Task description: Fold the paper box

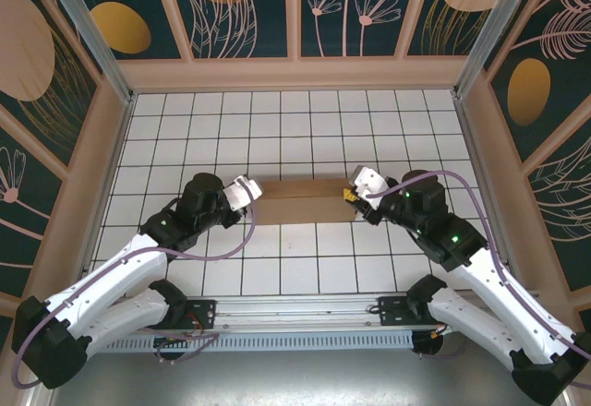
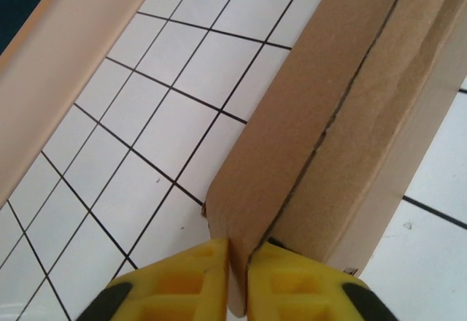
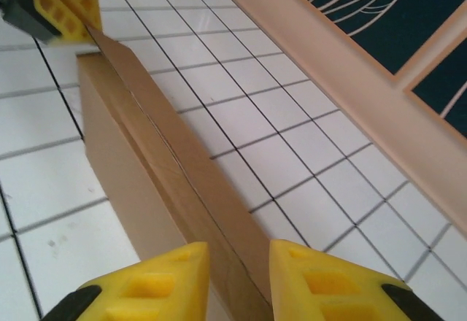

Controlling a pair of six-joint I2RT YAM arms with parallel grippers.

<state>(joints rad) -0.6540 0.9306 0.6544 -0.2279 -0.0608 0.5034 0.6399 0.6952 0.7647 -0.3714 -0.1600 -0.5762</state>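
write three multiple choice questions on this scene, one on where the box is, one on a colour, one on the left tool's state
1. Where does the box lie?
A. against the far wall
B. on the tiled table, between the left tool and the right tool
C. on top of an arm's base

2. What colour are the left tool's fingers?
A. yellow
B. red
C. blue

3. How is the left tool?
A. wide open above the box
B. shut on a bottle
C. shut on the box's end edge

Key:
1 B, the top view shows one tool at each end of the box.
2 A, the left wrist view shows them yellow.
3 C, its fingers pinch the cardboard edge between them.
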